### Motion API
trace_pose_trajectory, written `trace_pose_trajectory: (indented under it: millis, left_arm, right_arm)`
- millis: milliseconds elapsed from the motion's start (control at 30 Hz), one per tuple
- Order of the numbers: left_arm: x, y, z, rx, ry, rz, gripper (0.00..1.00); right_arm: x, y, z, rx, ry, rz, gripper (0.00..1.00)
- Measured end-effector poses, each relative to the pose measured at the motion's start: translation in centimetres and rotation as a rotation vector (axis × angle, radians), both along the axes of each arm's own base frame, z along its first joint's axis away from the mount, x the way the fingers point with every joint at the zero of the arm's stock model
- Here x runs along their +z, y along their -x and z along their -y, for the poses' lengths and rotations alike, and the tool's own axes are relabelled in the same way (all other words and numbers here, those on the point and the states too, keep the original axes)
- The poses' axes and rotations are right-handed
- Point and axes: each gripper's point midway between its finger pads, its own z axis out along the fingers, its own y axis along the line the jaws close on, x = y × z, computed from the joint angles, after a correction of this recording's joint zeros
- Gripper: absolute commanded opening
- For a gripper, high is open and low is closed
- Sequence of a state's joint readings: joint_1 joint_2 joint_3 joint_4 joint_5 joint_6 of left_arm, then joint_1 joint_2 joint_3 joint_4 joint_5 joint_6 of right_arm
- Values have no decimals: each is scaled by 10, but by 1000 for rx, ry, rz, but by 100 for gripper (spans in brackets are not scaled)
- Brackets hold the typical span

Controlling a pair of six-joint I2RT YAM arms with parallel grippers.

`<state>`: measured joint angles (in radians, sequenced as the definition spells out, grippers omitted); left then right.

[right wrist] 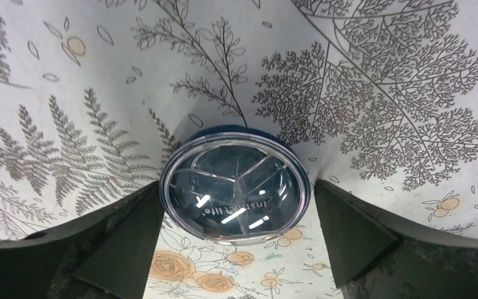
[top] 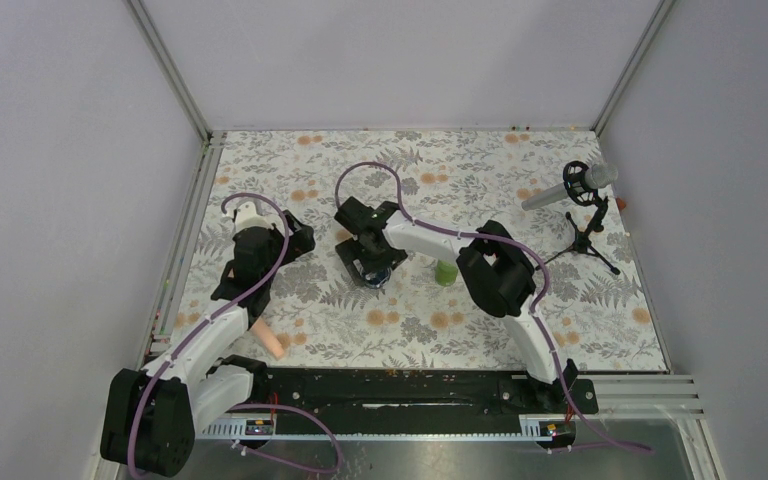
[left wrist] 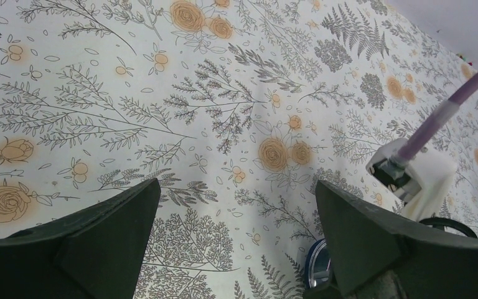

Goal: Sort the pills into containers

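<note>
A shallow dark-blue jar [right wrist: 235, 187] with a clear shiny lid lies on the flowered cloth between the fingers of my right gripper [right wrist: 239, 249]. The jaws stand open on either side of it, the left finger close against its rim and a small gap at the right one. In the top view the right gripper [top: 372, 266] hangs over the jar [top: 376, 283]. The green bottle [top: 446, 271] stands upright just right of it. My left gripper [top: 293, 240] is open and empty above bare cloth [left wrist: 236, 249]. The jar's rim [left wrist: 317, 268] shows beside its right finger.
A peach-pink rod [top: 272, 342] lies on the cloth near the left arm's base. A microphone on a small tripod [top: 585, 195] stands at the far right. White walls enclose the table on three sides. The right arm's white link [left wrist: 426, 180] shows in the left wrist view.
</note>
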<state>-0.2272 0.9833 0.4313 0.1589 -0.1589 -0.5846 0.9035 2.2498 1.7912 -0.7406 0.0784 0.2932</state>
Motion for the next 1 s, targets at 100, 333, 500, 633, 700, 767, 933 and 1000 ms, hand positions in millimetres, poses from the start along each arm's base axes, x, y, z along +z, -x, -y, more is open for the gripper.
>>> trace_pose_trajectory:
  millis: [100, 333, 500, 633, 700, 767, 933, 1000]
  left_arm:
    - [3, 0, 0, 0, 3, 10, 97]
    - [0, 3, 0, 0, 6, 9, 97]
    - [4, 4, 1, -7, 11, 19, 97]
    - [3, 4, 3, -20, 16, 15, 97]
    - [3, 5, 5, -27, 20, 14, 97]
    - [3, 5, 8, -46, 33, 12, 97]
    - [20, 2, 26, -161, 102, 4, 96]
    - [35, -2, 38, -234, 135, 19, 96]
  right_arm:
    - [1, 7, 6, 37, -3, -5, 93]
    - [0, -2, 3, 165, -10, 44, 91]
    - [1, -5, -1, 224, -20, 61, 61]
    - [1, -6, -2, 244, -29, 69, 57]
    - [2, -5, -1, 246, -44, 78, 57]
    - [7, -1, 3, 255, -77, 78, 57]
    - [53, -14, 12, 274, -267, 130, 57]
    - [84, -29, 16, 284, -371, 197, 57]
